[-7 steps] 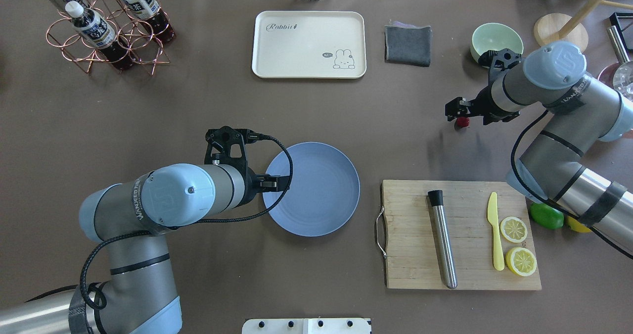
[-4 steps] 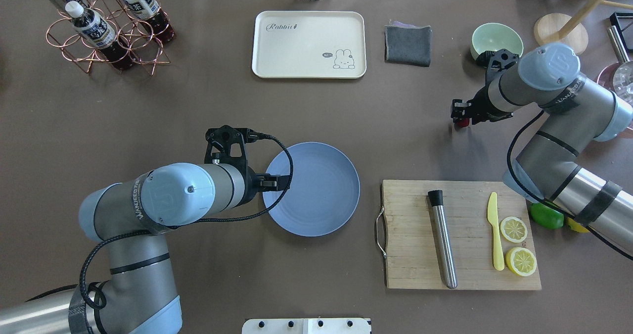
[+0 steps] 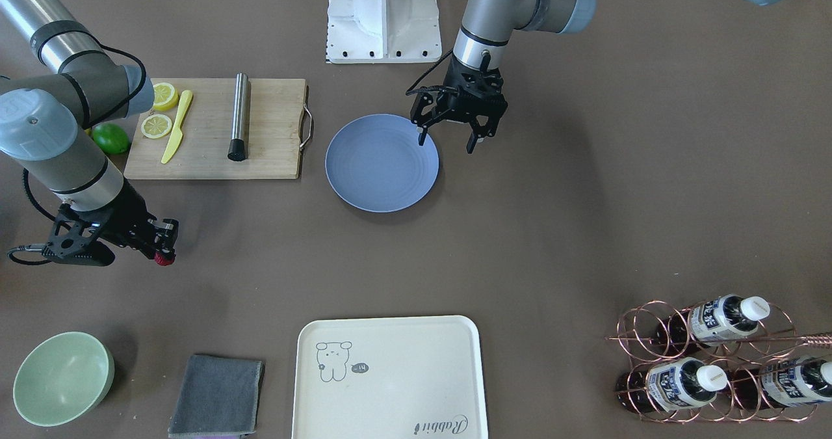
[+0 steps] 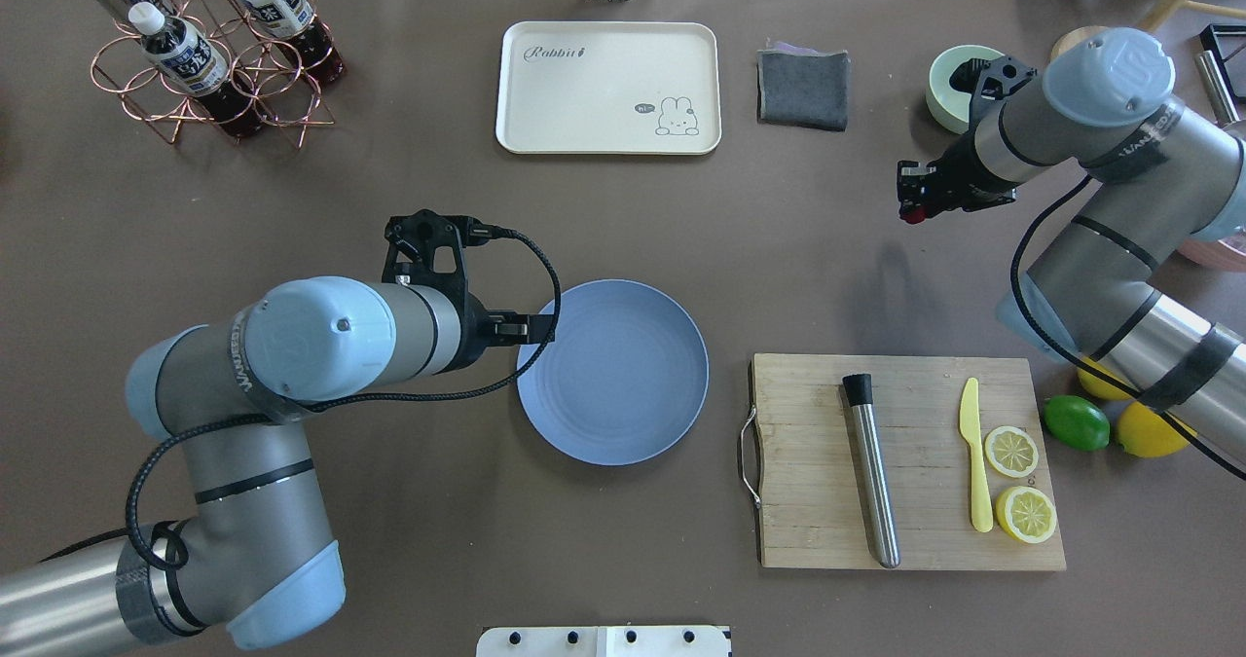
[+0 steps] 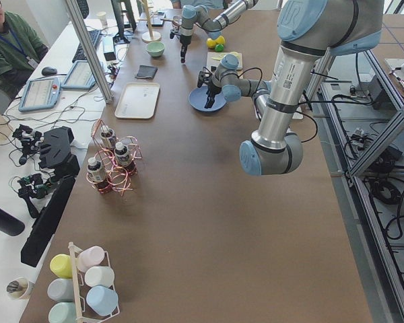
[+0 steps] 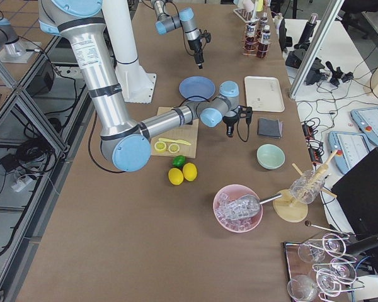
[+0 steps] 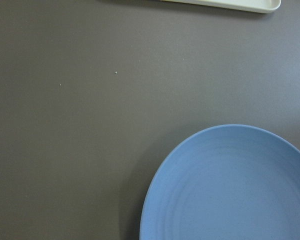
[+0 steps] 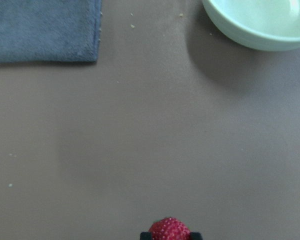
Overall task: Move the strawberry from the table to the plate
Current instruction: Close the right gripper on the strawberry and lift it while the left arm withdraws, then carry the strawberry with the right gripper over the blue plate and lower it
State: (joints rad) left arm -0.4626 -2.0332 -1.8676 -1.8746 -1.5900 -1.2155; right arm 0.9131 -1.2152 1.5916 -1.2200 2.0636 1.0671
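The strawberry (image 4: 911, 216) is small, dark red and bumpy, and my right gripper (image 4: 910, 205) is shut on it just above the table (image 4: 779, 248), right of centre. It shows at the bottom edge of the right wrist view as the strawberry (image 8: 169, 230), and in the front view as the strawberry (image 3: 164, 259). The periwinkle-blue plate (image 4: 623, 384) lies empty at the table's middle, well to the left of the berry. My left gripper (image 3: 447, 143) hangs open over the plate's rim with nothing between its fingers.
A wooden cutting board (image 4: 808, 462) with a metal cylinder, a yellow knife and lemon slices lies right of the plate. A lime (image 4: 1076, 423) and lemons sit beyond it. Along the far side stand a green bowl (image 4: 944, 83), grey cloth (image 4: 803, 88), cream tray (image 4: 608, 88) and bottle rack (image 4: 209, 49).
My right gripper shut on the strawberry and has lifted it, shifting toward the far side of the table. The left arm has drawn back and up a little at the plate's edge.
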